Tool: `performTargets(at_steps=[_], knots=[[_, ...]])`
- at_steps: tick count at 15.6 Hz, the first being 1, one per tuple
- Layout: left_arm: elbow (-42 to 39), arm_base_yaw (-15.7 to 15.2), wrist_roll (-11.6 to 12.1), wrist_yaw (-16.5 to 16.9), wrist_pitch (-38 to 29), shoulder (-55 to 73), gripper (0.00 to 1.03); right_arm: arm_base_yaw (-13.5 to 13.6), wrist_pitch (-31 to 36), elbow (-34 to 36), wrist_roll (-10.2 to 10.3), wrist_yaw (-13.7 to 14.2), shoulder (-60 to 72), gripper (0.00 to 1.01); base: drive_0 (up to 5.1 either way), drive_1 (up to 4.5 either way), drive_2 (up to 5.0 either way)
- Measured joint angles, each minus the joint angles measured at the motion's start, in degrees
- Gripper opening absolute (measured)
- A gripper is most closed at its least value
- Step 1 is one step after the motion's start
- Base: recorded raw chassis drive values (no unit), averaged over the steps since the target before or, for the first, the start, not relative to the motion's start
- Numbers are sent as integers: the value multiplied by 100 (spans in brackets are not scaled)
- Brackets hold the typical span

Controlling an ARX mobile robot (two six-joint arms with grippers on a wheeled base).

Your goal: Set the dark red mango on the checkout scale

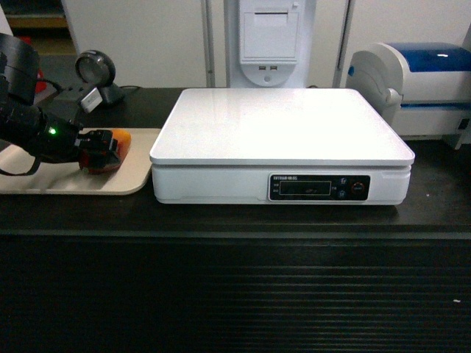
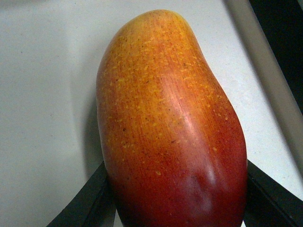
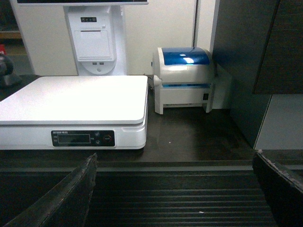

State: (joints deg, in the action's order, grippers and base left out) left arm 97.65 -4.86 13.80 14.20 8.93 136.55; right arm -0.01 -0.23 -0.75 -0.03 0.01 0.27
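Note:
The dark red mango [image 1: 112,145], red with an orange-yellow end, lies on a beige tray [image 1: 44,180] left of the scale. My left gripper [image 1: 99,153] reaches in from the left and is shut on it. In the left wrist view the mango [image 2: 170,127] fills the frame, and a black finger [image 2: 90,198] presses on each flank. The white flat-topped scale [image 1: 280,125] stands bare on the black checkout [image 1: 221,279]. In the right wrist view my right gripper [image 3: 175,189] hangs open in front of the ribbed counter front, right of the scale [image 3: 71,99]. That gripper is out of the head view.
A white-and-blue printer [image 1: 419,81] stands right of the scale, also in the right wrist view [image 3: 184,80]. A round scanner on a stand [image 1: 96,73] sits behind the tray. A white kiosk column [image 1: 268,40] rises behind the scale. The tray's raised rim [image 2: 265,80] runs beside the mango.

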Motion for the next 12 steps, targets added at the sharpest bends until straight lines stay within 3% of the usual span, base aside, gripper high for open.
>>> performTargets(at_steps=[4, 8, 12], knots=[[-715, -44, -221, 87, -402, -516, 60, 0, 0, 0, 0, 0, 0, 98, 0, 0, 0], [-1475, 61, -599, 232, -863, -1773, 60, 0, 0, 0, 0, 0, 0, 98, 0, 0, 0], [-1576, 726, -1126, 11, -944, -2518, 60, 0, 0, 0, 0, 0, 0, 98, 0, 0, 0]])
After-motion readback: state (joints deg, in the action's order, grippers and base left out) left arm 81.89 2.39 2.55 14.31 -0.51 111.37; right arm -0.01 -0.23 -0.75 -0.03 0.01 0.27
